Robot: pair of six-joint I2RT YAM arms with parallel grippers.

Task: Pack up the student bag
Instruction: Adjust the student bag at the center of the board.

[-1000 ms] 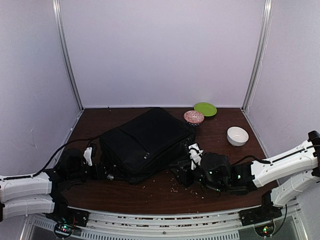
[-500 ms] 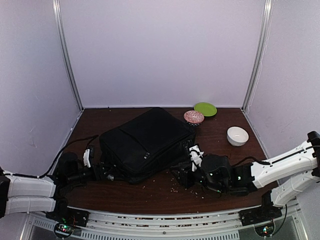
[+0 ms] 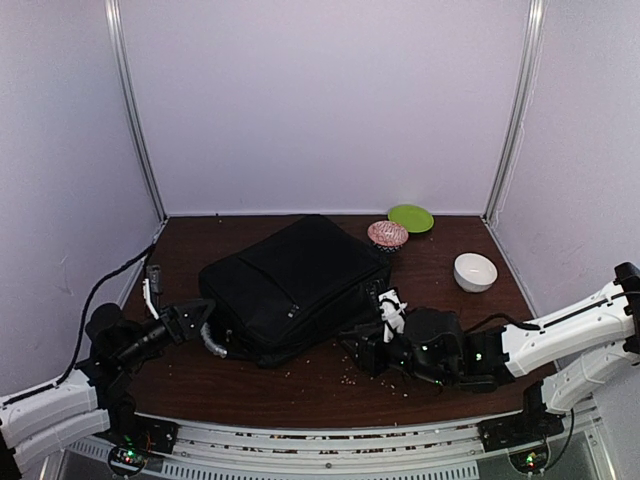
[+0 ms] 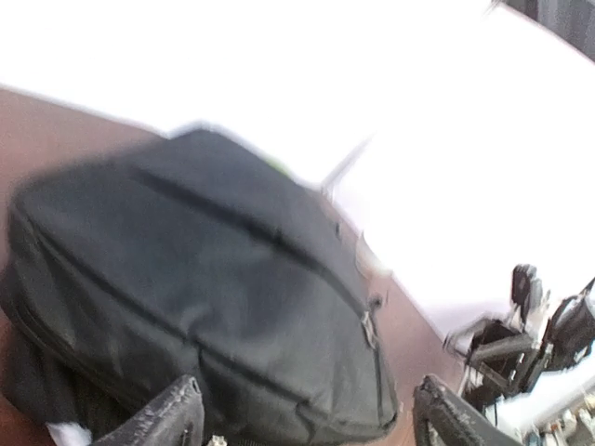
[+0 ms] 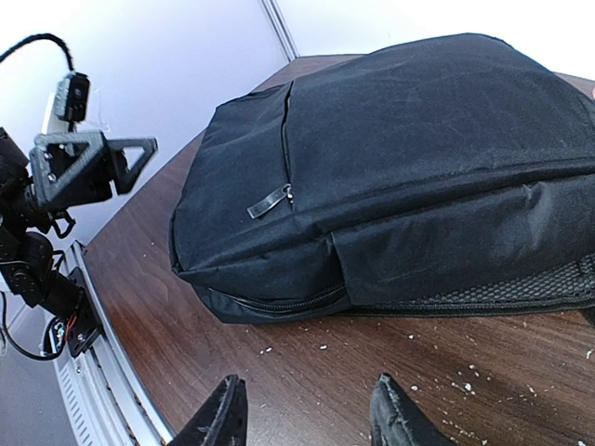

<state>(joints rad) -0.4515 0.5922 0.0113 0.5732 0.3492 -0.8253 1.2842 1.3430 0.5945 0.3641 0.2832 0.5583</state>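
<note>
The student bag (image 3: pixel 290 285) is a large black fabric bag lying flat in the middle of the brown table, with its silvery-grey handle (image 3: pixel 213 345) at the near left end. It fills the left wrist view (image 4: pixel 204 288) and the right wrist view (image 5: pixel 390 167), where a zipper pull (image 5: pixel 271 200) shows. My left gripper (image 3: pixel 192 318) is open and empty, raised just left of the bag's handle end. My right gripper (image 3: pixel 362 352) is open and empty, low over the table at the bag's near right side, apart from it.
A patterned pink bowl (image 3: pixel 388 234), a green plate (image 3: pixel 410 218) and a white bowl (image 3: pixel 475 271) stand at the back right. Small crumbs (image 3: pixel 348 378) lie on the table in front of the bag. Side walls close in left and right.
My left arm has drawn back to the left and lifted, its gripper now off the bag's end and the handle uncovered. The right arm has barely moved.
</note>
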